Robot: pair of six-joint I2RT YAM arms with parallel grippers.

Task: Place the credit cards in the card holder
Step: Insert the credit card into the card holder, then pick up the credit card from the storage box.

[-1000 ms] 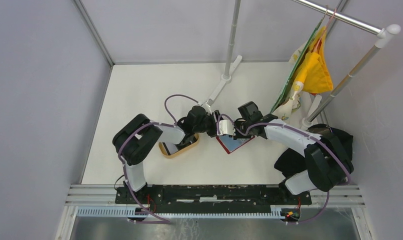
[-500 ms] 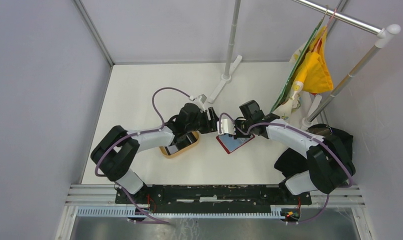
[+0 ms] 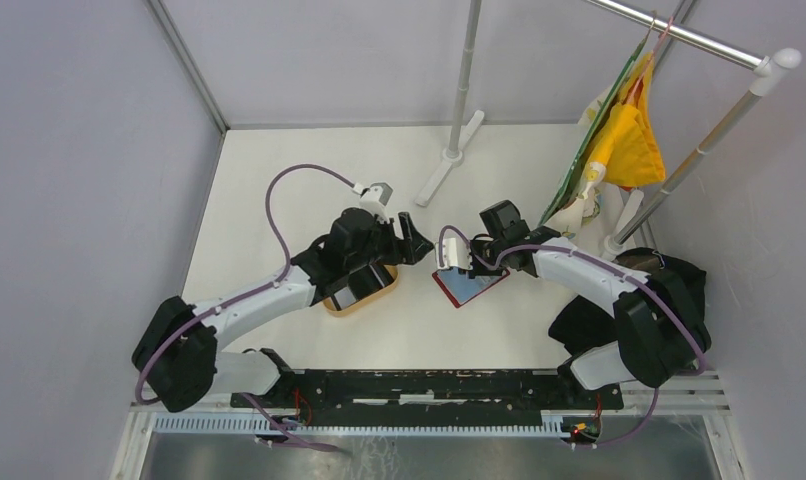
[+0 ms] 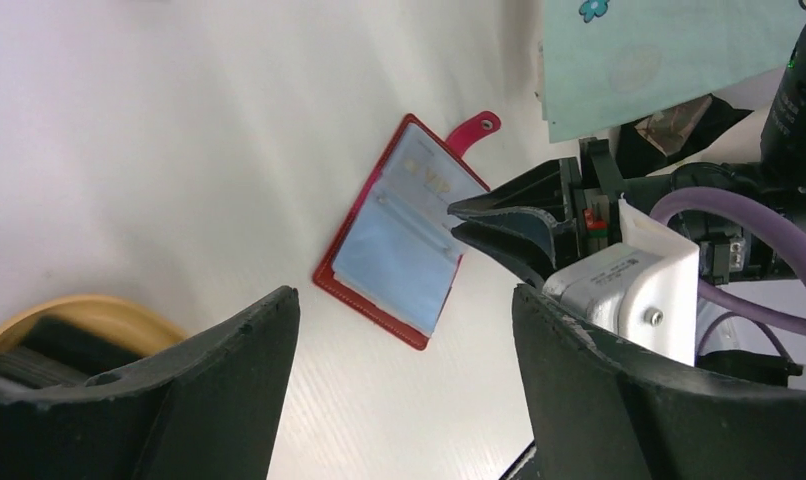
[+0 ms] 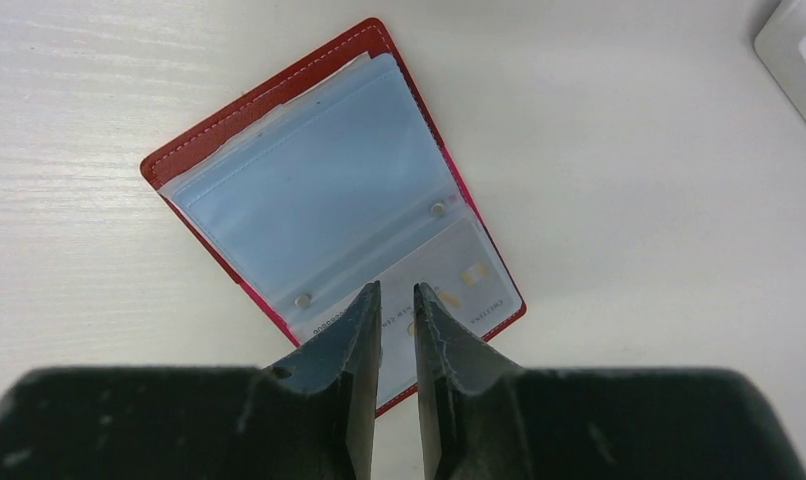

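Observation:
The card holder [image 5: 309, 190] lies open on the white table, red with grey-blue pocket panels and a snap tab [image 4: 476, 130]. A pale credit card [image 5: 464, 285] sits in one pocket. My right gripper [image 5: 396, 290] hangs just over that pocket; its jaws stand a narrow slit apart with nothing between them. My left gripper [image 4: 404, 297] is wide open and empty, left of the card holder [image 3: 471, 288] and above the table. Black credit cards [image 3: 351, 292] lie in the oval tan tray [image 3: 383, 293], partly hidden under my left arm.
A white stand foot [image 3: 447, 160] and its pole rise behind the grippers. Yellow and green cloths [image 3: 627, 140] hang from a rail at the back right. A black cloth [image 3: 579, 320] lies by my right arm's base.
My left arm has drawn back to the left, away from the card holder, and its jaws have spread wider. The right gripper has stayed over the card holder.

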